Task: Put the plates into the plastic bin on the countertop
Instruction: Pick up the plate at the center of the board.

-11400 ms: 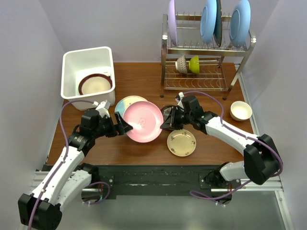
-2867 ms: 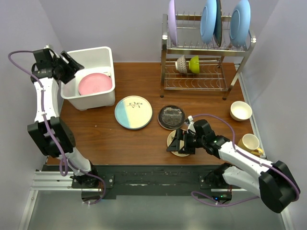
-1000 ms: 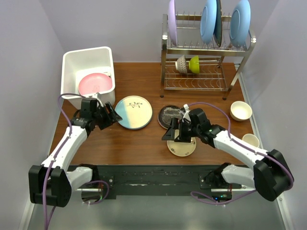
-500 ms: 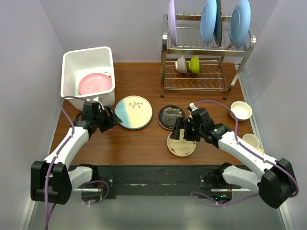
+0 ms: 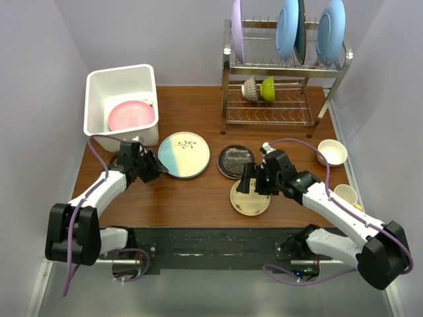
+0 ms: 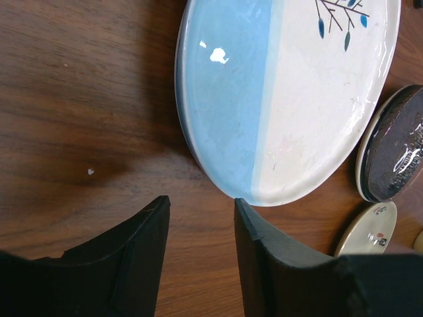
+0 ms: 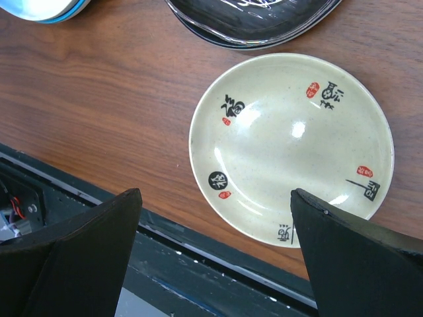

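Observation:
The white plastic bin (image 5: 121, 82) stands at the back left of the countertop (image 5: 198, 198) with a pink plate (image 5: 131, 115) lying inside. A half-blue half-cream plate (image 5: 184, 154) (image 6: 284, 92), a dark glass plate (image 5: 236, 160) (image 6: 396, 142) (image 7: 258, 16) and a small yellowish plate (image 5: 250, 197) (image 7: 291, 145) (image 6: 370, 228) lie flat on the wood. My left gripper (image 5: 153, 168) (image 6: 200, 203) is open, low at the blue rim's near-left edge, nothing between its fingers. My right gripper (image 5: 251, 181) (image 7: 215, 195) hangs wide open above the yellowish plate's near-left rim.
A two-tier steel wire rack (image 5: 284, 72) at the back right holds light-blue plates, a lilac plate and small bowls. A cream bowl (image 5: 332, 152) and a mug (image 5: 344, 196) sit at the right edge. The table's black front rail (image 7: 99, 251) lies just below the yellowish plate.
My left gripper's jaws have narrowed and it has settled lower by the blue-and-cream plate's rim. The right gripper has shifted a little to the right over the yellowish plate.

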You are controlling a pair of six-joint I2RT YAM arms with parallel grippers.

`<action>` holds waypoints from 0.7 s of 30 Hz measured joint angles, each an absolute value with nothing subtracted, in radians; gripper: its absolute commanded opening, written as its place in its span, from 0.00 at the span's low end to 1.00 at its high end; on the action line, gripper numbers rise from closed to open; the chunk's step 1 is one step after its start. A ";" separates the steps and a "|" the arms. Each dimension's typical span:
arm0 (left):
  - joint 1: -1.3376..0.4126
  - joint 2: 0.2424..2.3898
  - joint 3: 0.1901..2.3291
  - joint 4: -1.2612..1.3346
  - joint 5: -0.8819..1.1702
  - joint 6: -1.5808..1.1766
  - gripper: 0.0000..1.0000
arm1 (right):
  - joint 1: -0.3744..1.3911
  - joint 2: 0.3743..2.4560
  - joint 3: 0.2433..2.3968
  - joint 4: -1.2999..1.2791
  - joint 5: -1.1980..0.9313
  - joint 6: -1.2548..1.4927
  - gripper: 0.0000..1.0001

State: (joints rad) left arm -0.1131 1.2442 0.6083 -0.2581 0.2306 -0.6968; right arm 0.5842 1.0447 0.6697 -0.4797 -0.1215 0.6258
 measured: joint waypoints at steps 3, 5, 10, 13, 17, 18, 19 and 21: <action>-0.113 1.263 0.609 -0.246 0.231 -0.697 0.43 | 0.585 1.045 0.670 -0.480 -0.122 0.624 0.98; -0.114 1.271 0.609 -0.243 0.231 -0.697 0.43 | 0.584 1.045 0.670 -0.480 -0.123 0.624 0.99; -0.114 1.293 0.614 -0.237 0.227 -0.696 0.42 | 0.584 1.045 0.670 -0.479 -0.126 0.619 0.99; -0.114 1.301 0.620 -0.228 0.223 -0.697 0.42 | 0.584 1.047 0.670 -0.479 -0.128 0.616 0.99; -0.114 1.316 0.632 -0.221 0.223 -0.698 0.40 | 0.584 1.047 0.670 -0.478 -0.131 0.616 0.98; -0.114 1.322 0.634 -0.216 0.223 -0.698 0.40 | 0.584 1.047 0.670 -0.478 -0.131 0.616 0.99; -0.114 1.328 0.636 -0.212 0.223 -0.699 0.39 | 0.584 1.047 0.670 -0.479 -0.131 0.616 0.99; -0.114 1.345 0.637 -0.200 0.223 -0.701 0.38 | 0.584 1.047 0.670 -0.478 -0.134 0.616 0.99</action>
